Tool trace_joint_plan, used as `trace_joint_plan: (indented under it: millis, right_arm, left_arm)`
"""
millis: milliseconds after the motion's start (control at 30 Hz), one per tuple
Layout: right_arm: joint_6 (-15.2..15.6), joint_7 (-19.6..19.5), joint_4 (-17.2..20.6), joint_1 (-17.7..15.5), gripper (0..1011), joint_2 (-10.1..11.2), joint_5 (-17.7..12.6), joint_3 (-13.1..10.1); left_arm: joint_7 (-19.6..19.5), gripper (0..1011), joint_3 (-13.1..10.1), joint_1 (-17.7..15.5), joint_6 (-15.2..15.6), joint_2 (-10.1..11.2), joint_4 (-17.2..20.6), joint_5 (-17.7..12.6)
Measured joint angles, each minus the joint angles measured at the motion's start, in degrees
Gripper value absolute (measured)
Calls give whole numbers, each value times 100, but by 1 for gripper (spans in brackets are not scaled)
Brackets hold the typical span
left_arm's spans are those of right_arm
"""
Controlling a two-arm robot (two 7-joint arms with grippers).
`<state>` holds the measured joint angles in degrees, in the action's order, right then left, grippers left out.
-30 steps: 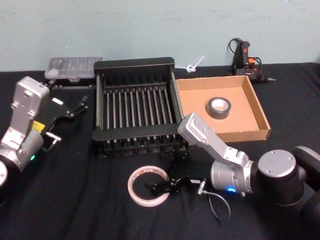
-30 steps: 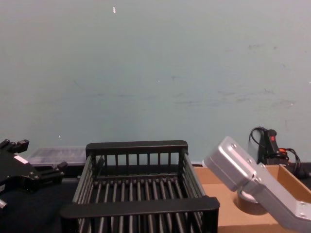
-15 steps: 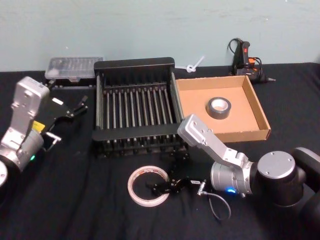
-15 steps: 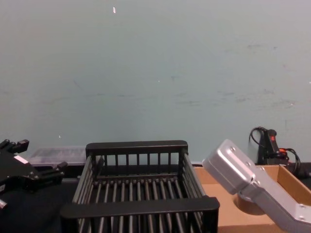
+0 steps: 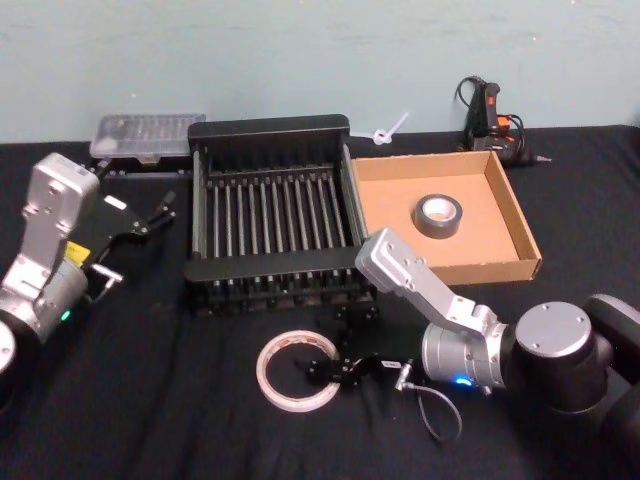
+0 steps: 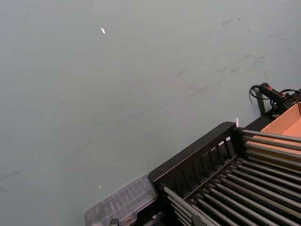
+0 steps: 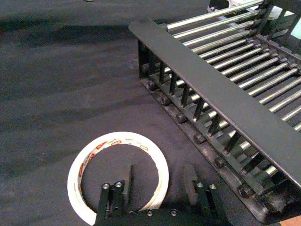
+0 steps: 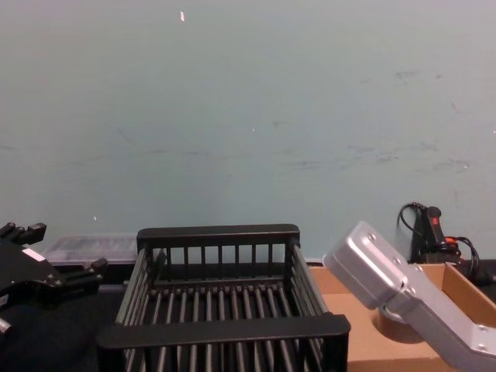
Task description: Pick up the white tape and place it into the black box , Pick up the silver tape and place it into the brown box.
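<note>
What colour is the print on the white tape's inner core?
Red-orange, on the white tape; clearest in the right wrist view.

A black cloth (image 5: 150,400) covered the counter. A clear plastic compartment case (image 5: 146,133) lay at the back left, against the pale teal wall (image 5: 300,50). A white zip tie (image 5: 388,130) lay behind centre. A black glue gun (image 5: 490,115) with its cord stood back right.

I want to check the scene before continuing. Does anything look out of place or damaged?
Nothing stands out. The silver tape lies flat in the brown box, the white tape flat before the black box, with the open right gripper straddling its rim.
</note>
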<state>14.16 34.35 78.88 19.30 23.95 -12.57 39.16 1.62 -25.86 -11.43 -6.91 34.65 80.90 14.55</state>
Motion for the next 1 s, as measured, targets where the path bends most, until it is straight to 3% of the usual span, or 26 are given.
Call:
trace_joint_plan:
  millis: [100, 333, 567, 700, 1000]
  right_arm:
    - [0, 1, 0, 0, 622, 0, -2, -2]
    - [0, 2, 0, 0, 430, 1, -3, -5]
    - [0, 3, -1, 0, 172, 0, -6, -6]
    - [0, 6, -1, 0, 113, 0, -8, -6]
    - [-2, 37, 0, -1, 103, 7, -32, -15]
  left_arm:
    - [0, 1001, 0, 0, 0, 0, 0, 0]
    - [0, 1001, 0, 0, 0, 0, 0, 0]
    - [0, 1001, 0, 0, 0, 0, 0, 0]
    - [0, 1001, 0, 0, 0, 0, 0, 0]
    - [0, 1001, 0, 0, 0, 0, 0, 0]
